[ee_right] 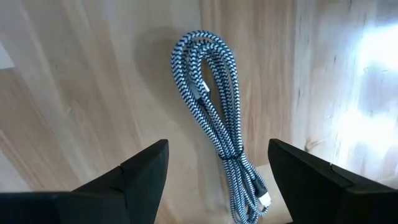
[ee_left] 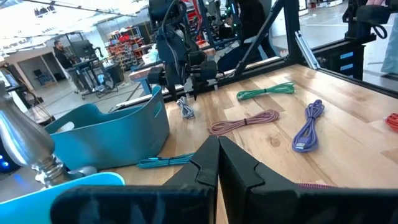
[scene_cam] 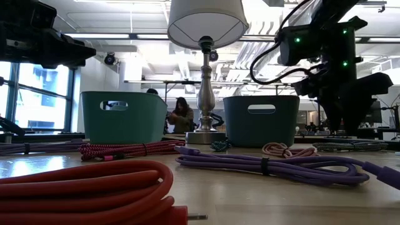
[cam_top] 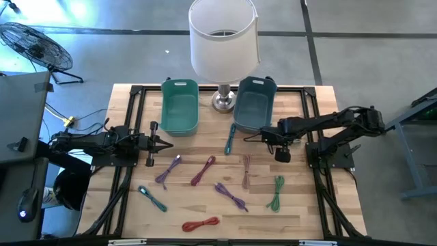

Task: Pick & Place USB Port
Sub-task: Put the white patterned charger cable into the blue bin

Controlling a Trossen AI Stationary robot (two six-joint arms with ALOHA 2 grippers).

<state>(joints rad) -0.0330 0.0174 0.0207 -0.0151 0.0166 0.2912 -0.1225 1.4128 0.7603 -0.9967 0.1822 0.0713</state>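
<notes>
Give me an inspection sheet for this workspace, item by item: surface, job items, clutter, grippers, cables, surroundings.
Surface: wooden table, black frame.
Job's things: green bin and blue bin at back; black-and-white cable directly under right gripper.
Clutter: lamp between the bins.
Grippers: right gripper open above that cable; left gripper shut, waiting at left.
Cables: purple cable, green cable, red cable, others loose.
Surroundings: fan on floor; person beyond table.
</notes>
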